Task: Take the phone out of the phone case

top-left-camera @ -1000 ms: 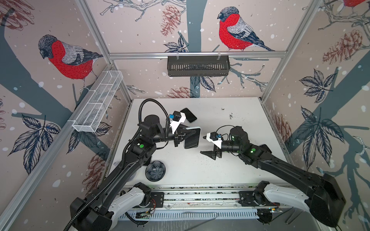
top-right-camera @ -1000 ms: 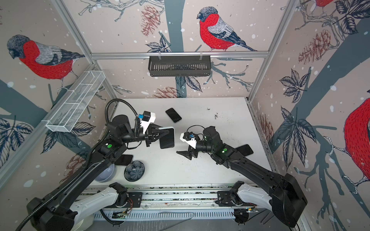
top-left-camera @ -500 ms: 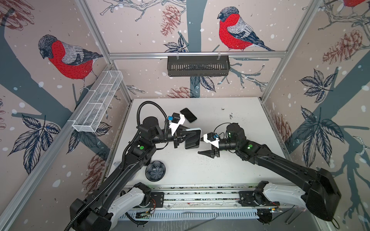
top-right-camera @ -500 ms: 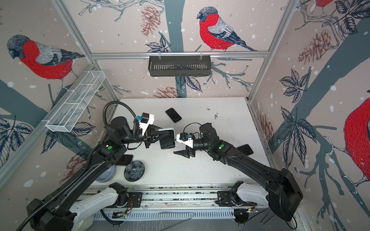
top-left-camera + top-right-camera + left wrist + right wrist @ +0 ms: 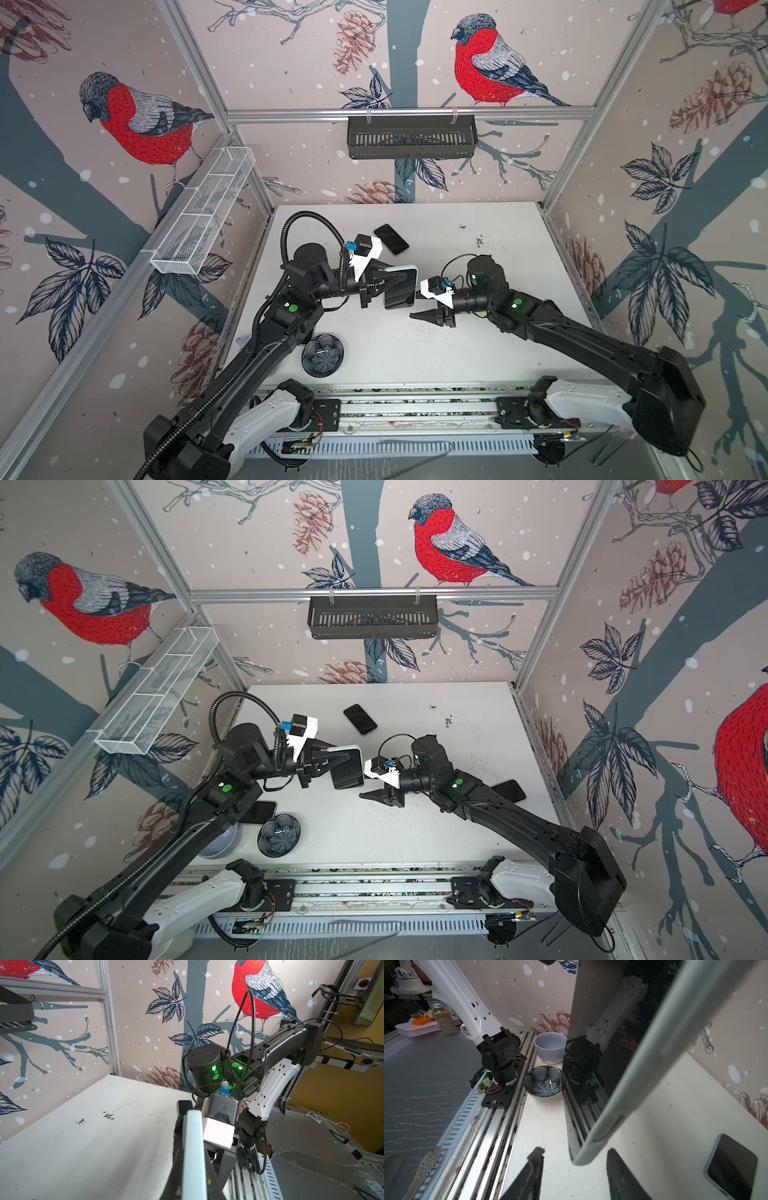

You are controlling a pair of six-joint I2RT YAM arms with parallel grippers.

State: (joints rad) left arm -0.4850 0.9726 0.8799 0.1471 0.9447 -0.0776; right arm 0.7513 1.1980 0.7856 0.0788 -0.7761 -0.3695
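The phone (image 5: 400, 291) (image 5: 348, 771), dark screen in a pale grey-blue phone case (image 5: 194, 1157) (image 5: 643, 1064), is held on edge above the table. My left gripper (image 5: 383, 283) (image 5: 328, 762) (image 5: 193, 1180) is shut on the case's sides. The screen (image 5: 602, 1043) reflects the arm. My right gripper (image 5: 417, 302) (image 5: 366, 782) (image 5: 575, 1159) is open, its fingers (image 5: 535, 1167) on either side of the case's lower corner, with gaps on both sides and no contact.
On the table lie a second phone (image 5: 390, 240) (image 5: 360, 719) (image 5: 731, 1167) at the back, one (image 5: 509, 789) at the right and one (image 5: 259, 812) under the left arm. A patterned bowl (image 5: 323, 354) (image 5: 544, 1082) and a lilac cup (image 5: 550, 1047) stand at the front left.
My right gripper has moved left up to the held phone and its jaws have narrowed around the case's corner. The left gripper has kept its hold, nearly still.
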